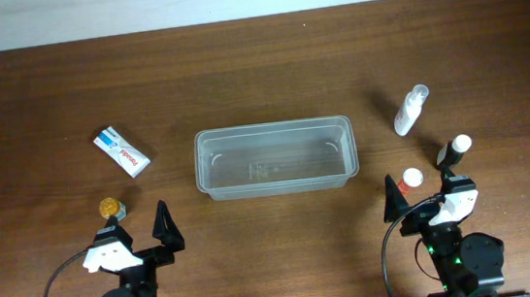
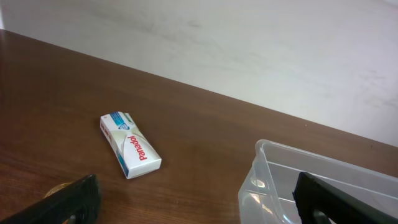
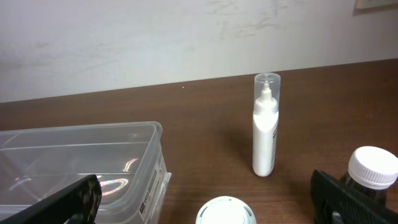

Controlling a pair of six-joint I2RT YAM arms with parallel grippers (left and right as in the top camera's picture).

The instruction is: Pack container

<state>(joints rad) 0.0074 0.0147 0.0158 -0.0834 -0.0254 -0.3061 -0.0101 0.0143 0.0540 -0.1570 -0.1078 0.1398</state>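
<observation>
Clear plastic tub (image 1: 270,127) on wooden table (image 1: 36,102).
We see box (image 1: 121,151) left, spray bottle (image 1: 412,110) right of it; left gripper (image 1: 136,231), right gripper (image 1: 426,199) gape.

Overhead, two low wrists; container (image 1: 271,126) shared

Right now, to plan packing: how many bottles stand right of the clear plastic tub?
3: white spray bottle with clear cap, farthest back; dark white-capped bottle, nearer; red white-capped bottle, frontmost. None looks hidden.

The clear rectangular plastic tub (image 1: 270,127) is smooth and glossy. The dark brown wooden table (image 1: 35,88) shows fine grain with a soft sheen. The small white cardboard box (image 1: 121,151) looks matt.
</observation>
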